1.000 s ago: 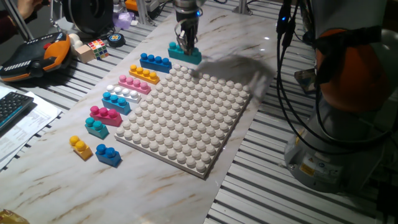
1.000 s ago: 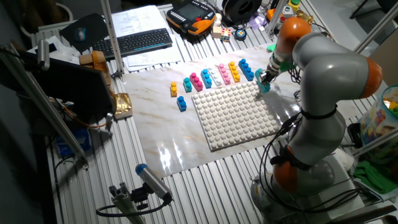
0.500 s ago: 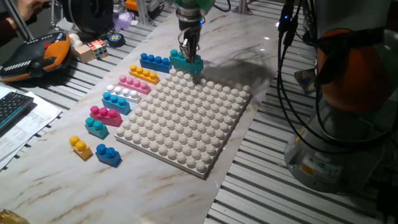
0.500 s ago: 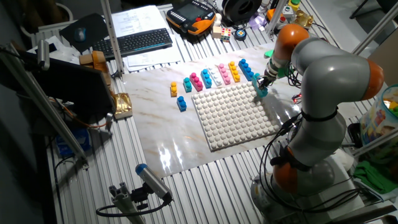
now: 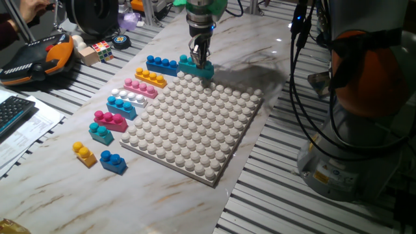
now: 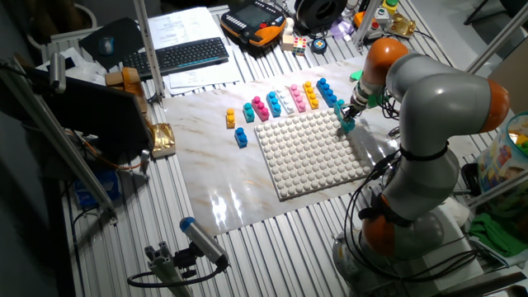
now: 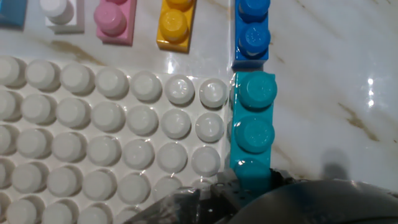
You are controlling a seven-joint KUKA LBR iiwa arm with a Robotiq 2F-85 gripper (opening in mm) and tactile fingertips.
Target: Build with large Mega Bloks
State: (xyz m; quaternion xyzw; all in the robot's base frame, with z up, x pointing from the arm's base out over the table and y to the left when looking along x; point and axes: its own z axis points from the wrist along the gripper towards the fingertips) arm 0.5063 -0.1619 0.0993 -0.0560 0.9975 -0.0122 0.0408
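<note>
My gripper (image 5: 201, 60) is shut on a teal four-stud brick (image 5: 196, 67) at the far corner of the white studded baseplate (image 5: 195, 127). In the hand view the teal brick (image 7: 252, 127) lies along the baseplate's (image 7: 112, 149) right edge, end to end with a blue brick (image 7: 253, 34); whether it touches the table I cannot tell. Left of the plate lie the blue (image 5: 162, 64), orange-yellow (image 5: 151, 78), pink (image 5: 140, 87), white (image 5: 129, 96) and magenta (image 5: 110, 119) bricks. The gripper (image 6: 346, 118) and baseplate (image 6: 313, 153) also show in the other fixed view.
Small teal (image 5: 101, 133), yellow (image 5: 84, 154) and blue (image 5: 113, 162) bricks lie near the plate's front left. A puzzle cube (image 5: 101, 50), an orange-black pendant (image 5: 32, 58) and a keyboard (image 5: 13, 110) sit at the left. The robot base (image 5: 351, 97) with cables stands at the right.
The gripper has moved the teal brick only slightly, at the plate's far corner next to the blue brick.
</note>
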